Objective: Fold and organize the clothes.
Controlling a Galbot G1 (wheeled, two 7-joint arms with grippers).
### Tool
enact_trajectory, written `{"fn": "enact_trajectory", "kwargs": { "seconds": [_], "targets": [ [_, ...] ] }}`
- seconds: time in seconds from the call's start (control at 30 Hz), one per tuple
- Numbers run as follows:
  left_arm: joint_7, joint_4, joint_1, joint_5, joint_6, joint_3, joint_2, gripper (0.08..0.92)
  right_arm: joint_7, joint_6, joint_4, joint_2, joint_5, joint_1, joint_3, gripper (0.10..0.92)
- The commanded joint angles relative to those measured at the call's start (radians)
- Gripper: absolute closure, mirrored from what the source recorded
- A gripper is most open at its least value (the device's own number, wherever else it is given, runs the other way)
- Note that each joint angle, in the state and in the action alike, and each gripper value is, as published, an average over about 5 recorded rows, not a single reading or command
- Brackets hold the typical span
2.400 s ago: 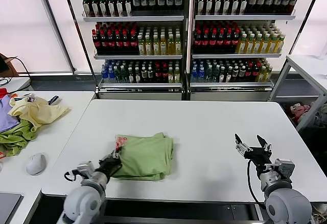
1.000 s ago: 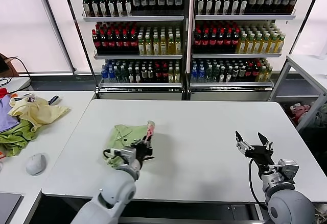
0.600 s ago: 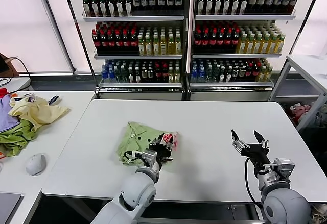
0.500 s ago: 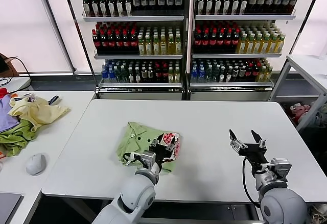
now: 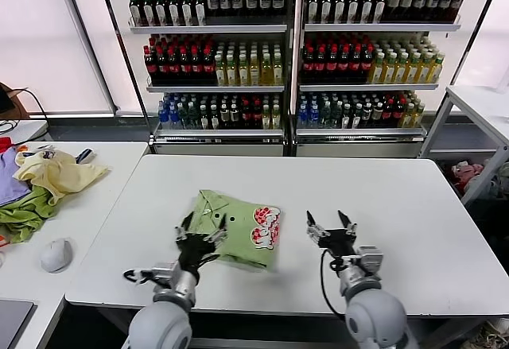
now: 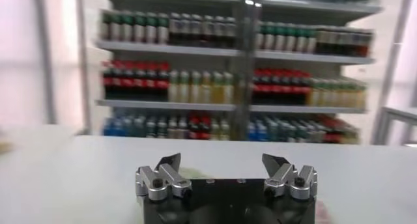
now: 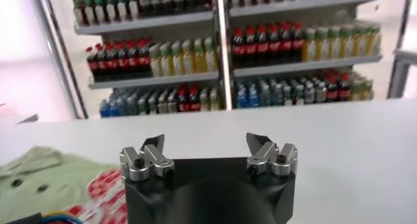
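Two hands are over the white table (image 5: 382, 190). The left hand (image 5: 196, 242) is spread open at the near left edge of the folded light sage-green shirt with red-and-white print (image 5: 235, 226). The shirt lies flat at mid-table. The right hand (image 5: 332, 232) is also open, just beside the shirt.

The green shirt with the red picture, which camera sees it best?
The head view. It shows the whole folded green shirt on the white table, collar and red picture up. The right wrist view catches only part of it, and the left wrist view shows almost none of it.
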Motion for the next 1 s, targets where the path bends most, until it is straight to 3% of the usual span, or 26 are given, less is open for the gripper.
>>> {"fn": "enact_trajectory", "kwargs": {
  "seconds": [0.03,0.5,0.6,1.0],
  "targets": [
    [-0.034,-0.097,0.238,0.078,-0.114,-0.24,0.012,0.177,0.063,0.033,-0.263,0.181,-0.125,0.083,-0.253,0.203],
    [-0.047,-0.103,0.269,0.092,-0.119,-0.246,-0.009,0.177,0.097,0.025,-0.387,0.279,-0.183,0.116,-0.237,0.21],
    [-0.047,-0.104,0.267,0.092,-0.119,-0.238,-0.012,0.177,0.096,0.025,-0.388,0.28,-0.166,0.119,-0.229,0.26],
    [-0.047,-0.111,0.27,0.097,-0.119,-0.216,-0.015,0.177,0.04,-0.018,-0.313,0.155,-0.124,0.151,-0.139,0.592]
  ]
}}
